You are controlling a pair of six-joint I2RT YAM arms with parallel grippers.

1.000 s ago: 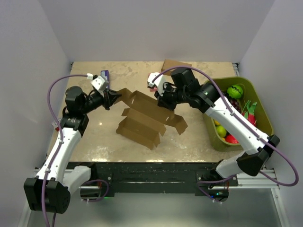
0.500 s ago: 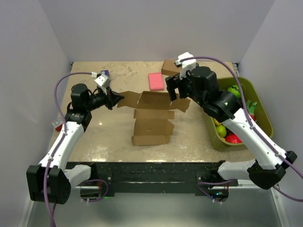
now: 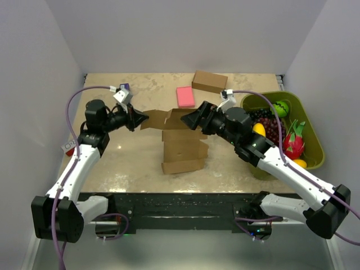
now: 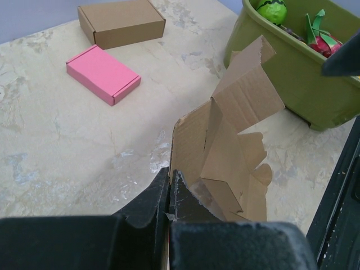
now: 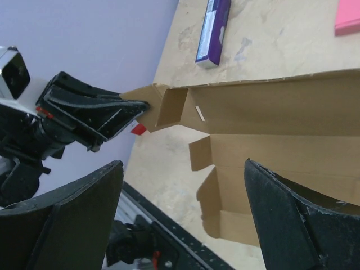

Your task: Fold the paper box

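Pinching the left end flap of the plain brown thin cardboard paper box (image 3: pixel 181 147), the left gripper (image 3: pixel 137 119) has its black fingers (image 4: pixel 147 209) pressed tight together on the cardboard edge. From the left wrist view, the flap stands up right out of the fingertips, with the creased panels twisting up and away behind it.

Over on the other side, the right gripper (image 3: pixel 192 119) is spread wide, right at the right end of the raised top strip. Its wrist view shows the two dark fingers (image 5: pixel 84 211) far apart with the box's long panel stretched across between them. Can't honestly tell if either finger is touching the cardboard, but it's not clamped on anything.

The box itself sits about mid-table. The top strip is held up between the two arms, and the lower panels are hanging above the tan mottled table (image 3: pixel 124 163).

Behind it there's a flat pink rectangular block (image 3: pixel 185 96), then a ready-made brown cardboard box (image 3: pixel 210 81) near the back edge. A small purple packet (image 5: pixel 214 27) lies back left. An olive green plastic bin (image 4: pixel 281 73) with toy fruit (image 3: pixel 292 143) sits off to the right.
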